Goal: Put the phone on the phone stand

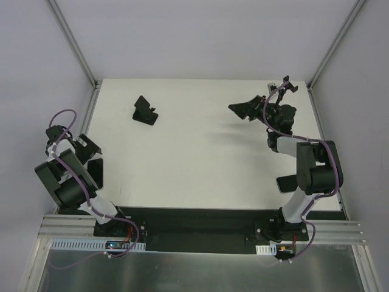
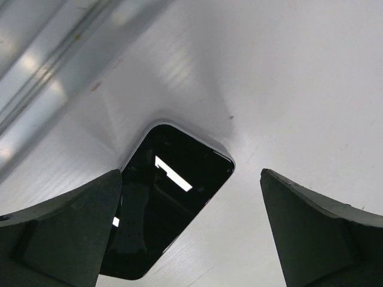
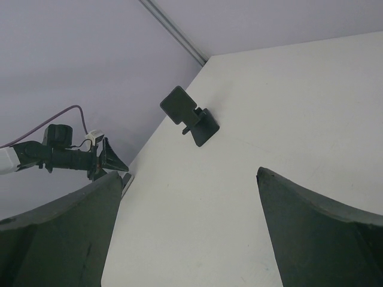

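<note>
The phone, a glossy black slab, lies flat on the white table at its left edge; it also shows in the top view. My left gripper is open just above it, and its left finger overlaps the phone's near end. In the top view the left gripper is at the far left. The phone stand, a small black folding stand, sits at the back left of the table. My right gripper is open and empty above the table.
The small black folding phone stand sits at the back left of the table, also in the right wrist view. Metal frame posts rise at the back corners. A dark flat shape lies beside the right arm.
</note>
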### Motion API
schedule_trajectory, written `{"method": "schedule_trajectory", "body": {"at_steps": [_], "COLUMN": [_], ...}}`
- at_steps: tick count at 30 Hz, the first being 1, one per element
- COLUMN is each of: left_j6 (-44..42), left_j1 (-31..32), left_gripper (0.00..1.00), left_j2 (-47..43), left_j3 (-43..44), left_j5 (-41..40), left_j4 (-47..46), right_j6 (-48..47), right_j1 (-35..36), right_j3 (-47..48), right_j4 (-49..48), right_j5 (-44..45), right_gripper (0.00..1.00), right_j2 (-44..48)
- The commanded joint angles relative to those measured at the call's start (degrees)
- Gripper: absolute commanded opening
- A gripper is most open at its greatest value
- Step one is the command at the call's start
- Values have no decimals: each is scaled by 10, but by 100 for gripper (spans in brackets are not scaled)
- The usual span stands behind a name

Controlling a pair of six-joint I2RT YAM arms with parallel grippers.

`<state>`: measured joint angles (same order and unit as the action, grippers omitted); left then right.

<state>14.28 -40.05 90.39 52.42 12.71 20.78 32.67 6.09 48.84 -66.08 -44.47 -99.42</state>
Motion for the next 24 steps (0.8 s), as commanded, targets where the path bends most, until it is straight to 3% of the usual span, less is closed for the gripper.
{"method": "schedule_trajectory", "body": {"at_steps": [1,8,12,18,24], "left_j6": [43,97,93,52,193], "left_j1": [63,157,207,199,114], "left_gripper": [99,94,99,99,99], "left_j2": [41,8,-13,-108,-184], "left_j3": [-13,-7,-3,-7,-72], "left_j5": [23,25,12,-94,-124], "left_j4": [30,48,68,101,147], "right_j6": [11,8,6,6,7], "right_j1": [-5,-6,-6,-5,-5], "right_j3": [-7,-8,-10,-10,-10], "right_j4": [-72,-72,-72,-71,-71], "right_j5": [-12,-11,-11,-11,-10], "right_gripper": [96,96,96,96,96], "right_j2": [-2,-1,1,1,0]}}
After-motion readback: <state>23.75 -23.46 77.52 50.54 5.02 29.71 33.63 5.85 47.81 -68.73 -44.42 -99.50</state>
